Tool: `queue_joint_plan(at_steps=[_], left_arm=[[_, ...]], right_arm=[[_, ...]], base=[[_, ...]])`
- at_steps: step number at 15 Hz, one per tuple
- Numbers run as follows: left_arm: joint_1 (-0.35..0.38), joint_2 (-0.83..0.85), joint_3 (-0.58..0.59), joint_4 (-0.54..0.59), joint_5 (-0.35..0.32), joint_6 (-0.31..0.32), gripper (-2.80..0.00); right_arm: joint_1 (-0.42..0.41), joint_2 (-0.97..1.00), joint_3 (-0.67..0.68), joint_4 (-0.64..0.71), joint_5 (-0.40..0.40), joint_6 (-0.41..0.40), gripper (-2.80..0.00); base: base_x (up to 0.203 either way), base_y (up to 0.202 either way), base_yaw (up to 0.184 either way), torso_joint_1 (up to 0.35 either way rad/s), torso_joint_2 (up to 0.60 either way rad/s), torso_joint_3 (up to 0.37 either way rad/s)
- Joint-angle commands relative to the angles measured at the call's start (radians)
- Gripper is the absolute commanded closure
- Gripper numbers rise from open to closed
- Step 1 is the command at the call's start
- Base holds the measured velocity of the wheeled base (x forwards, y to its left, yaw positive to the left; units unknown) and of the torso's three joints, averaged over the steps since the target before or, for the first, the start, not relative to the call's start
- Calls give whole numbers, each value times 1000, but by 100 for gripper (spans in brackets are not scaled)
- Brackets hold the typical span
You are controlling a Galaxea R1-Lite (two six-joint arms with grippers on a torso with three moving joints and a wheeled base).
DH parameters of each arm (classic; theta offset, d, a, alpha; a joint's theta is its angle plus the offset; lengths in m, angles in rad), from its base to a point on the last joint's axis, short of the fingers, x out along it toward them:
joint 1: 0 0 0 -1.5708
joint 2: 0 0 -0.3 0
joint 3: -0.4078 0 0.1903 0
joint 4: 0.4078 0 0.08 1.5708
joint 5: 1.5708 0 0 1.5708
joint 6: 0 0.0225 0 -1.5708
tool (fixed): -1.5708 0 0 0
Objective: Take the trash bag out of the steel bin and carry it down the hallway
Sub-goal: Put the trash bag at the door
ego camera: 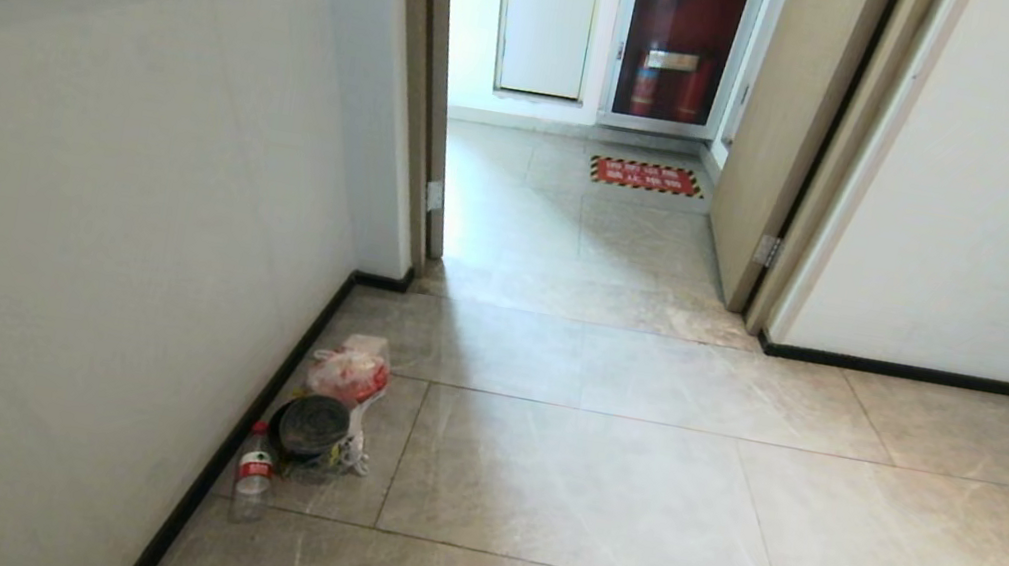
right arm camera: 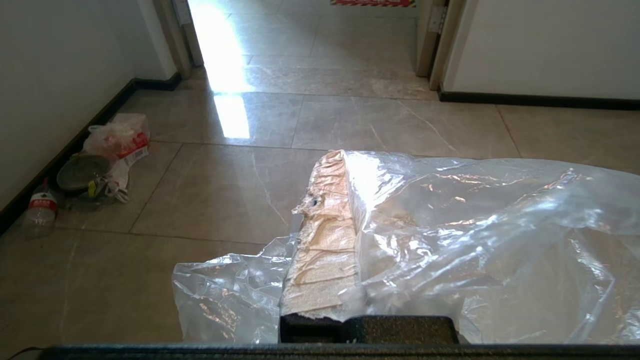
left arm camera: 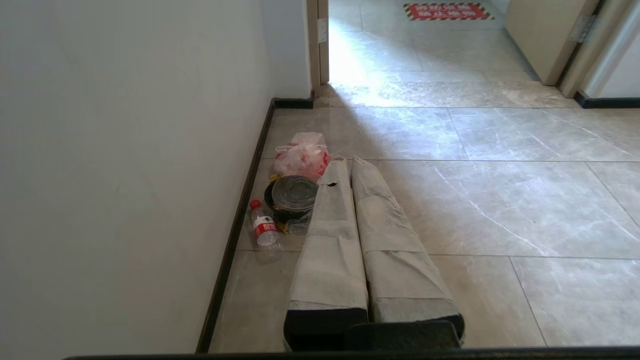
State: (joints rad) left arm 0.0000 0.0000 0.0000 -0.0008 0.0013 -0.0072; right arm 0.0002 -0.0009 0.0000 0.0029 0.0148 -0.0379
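Right wrist view: right end effector [right arm camera: 345, 165] clamped on trash bag [right arm camera: 475, 235], one finger seemingly hidden beneath plastic.

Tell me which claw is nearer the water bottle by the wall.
Left. The left claw points along the floor just beside the water bottle; the right claw, shut on the trash bag, sits farther out.

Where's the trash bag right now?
In the right wrist view, the trash bag is draped over the right gripper, clamped between its shut fingers above the tiled floor.
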Motion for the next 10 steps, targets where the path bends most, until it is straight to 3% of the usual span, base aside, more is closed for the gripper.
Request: queue_joint_plan(at_steps=[1,10], left_arm=[[-2,0,0,1,1,0,0],[-2,0,0,1,0,0,0]], right_arm=[[0,1,2,0,1,0,0],[0,2,2,0,1,0,0]], base=[[194,0,0,-2,-2,-2],[192,0,0,3,2,4]])
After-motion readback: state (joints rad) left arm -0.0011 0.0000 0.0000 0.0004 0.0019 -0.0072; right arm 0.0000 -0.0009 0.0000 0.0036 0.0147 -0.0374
